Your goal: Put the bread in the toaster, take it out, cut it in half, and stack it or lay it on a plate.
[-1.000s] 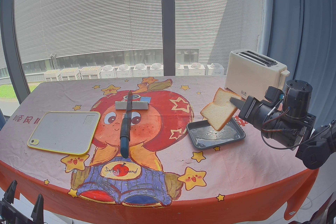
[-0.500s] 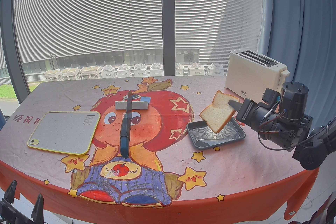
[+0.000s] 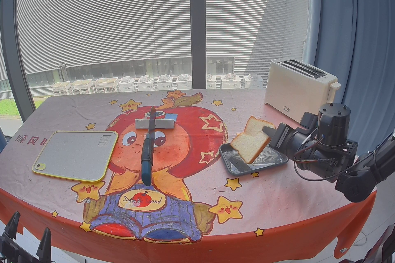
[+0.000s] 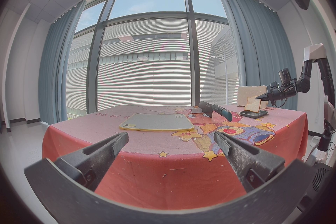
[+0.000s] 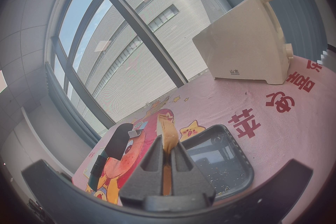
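Bread (image 3: 249, 140) edge hidden in right jaws, tilted over tray (image 3: 269, 160)

The right arm (image 3: 329, 151) is matte black, with a round, flat-topped motor housing (image 3: 334, 118), thin black cables (image 3: 305, 158) looping beside it and a white label strip (image 3: 282, 137) just behind the right gripper (image 3: 267, 129). The left gripper (image 4: 170, 138) has dark grey, scuffed, wedge-shaped fingers (image 4: 245, 158), each with one screw near its base.

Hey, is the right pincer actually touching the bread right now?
Touching. The right wrist view shows the right pincer shut on the bread, with a finger pressed flat against each face of the slice.
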